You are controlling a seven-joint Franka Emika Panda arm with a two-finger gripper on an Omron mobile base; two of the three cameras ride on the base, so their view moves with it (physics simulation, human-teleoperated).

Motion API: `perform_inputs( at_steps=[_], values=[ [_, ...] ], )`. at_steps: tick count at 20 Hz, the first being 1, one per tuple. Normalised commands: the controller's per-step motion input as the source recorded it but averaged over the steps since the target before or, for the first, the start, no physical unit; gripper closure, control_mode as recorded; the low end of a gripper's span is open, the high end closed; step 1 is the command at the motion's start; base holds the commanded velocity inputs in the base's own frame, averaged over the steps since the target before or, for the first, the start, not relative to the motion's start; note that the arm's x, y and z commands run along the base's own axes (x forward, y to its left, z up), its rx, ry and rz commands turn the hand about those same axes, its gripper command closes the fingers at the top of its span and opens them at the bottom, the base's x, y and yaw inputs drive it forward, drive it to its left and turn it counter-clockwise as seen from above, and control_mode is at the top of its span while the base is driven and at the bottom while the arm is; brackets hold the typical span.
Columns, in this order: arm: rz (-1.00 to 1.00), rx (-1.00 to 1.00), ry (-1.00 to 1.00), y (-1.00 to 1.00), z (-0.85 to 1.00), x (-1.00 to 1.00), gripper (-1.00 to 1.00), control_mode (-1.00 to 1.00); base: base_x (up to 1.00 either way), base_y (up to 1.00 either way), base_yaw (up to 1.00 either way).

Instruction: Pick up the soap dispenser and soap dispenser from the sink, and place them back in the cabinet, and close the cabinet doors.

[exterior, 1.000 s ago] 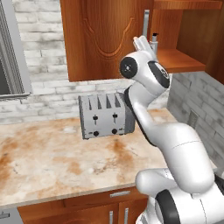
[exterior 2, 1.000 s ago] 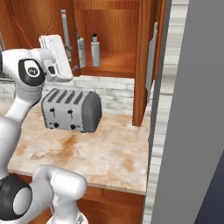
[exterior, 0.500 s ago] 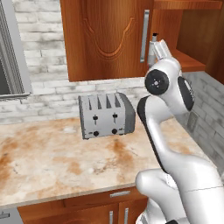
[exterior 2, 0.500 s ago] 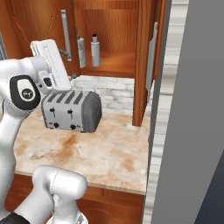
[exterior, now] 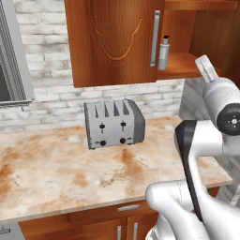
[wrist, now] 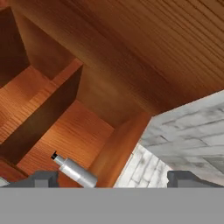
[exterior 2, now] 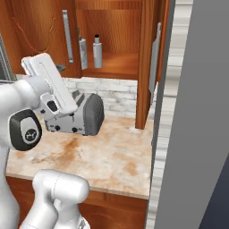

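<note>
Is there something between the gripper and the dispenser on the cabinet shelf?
Nothing visible. In the hand view the dispenser lies just above the left of the two fingers, on the bare shelf, and the open space between them holds nothing.

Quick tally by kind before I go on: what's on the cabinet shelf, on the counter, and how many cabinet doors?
Soap dispenser on the shelf, white with black top: 1 (a grey shape beside it may be a second; cannot tell)
Toaster on the counter: 1
Cabinet doors: at least 4
Total: at least 6
</note>
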Motion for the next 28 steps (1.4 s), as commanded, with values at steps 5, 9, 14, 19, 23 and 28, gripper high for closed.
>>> perform_inputs(
  at_steps=[5, 9, 14, 19, 23, 28],
  values=[
    [0.11, -0.03, 0.00, -0.38, 0.00, -0.96, -1.00, -1.00, 0.00, 0.00, 0.00],
    [0.02, -0.07, 0.00, -0.29, 0.00, -0.94, -1.00, -1.00, 0.00, 0.00, 0.00],
    [0.00, -0.08, 0.00, -0.14, 0.00, -0.85, -1.00, -1.00, 0.00, 0.00, 0.00],
    [0.00, -0.08, 0.00, -0.03, 0.00, -0.67, -1.00, -1.00, 0.00, 0.00, 0.00],
    [0.00, -0.06, 0.00, -0.16, 0.00, -0.44, -1.00, -1.00, 0.00, 0.00, 0.00],
    [0.14, -0.02, 0.00, -0.25, 0.00, -0.03, -1.00, -1.00, 0.00, 0.00, 0.00]
  ],
)
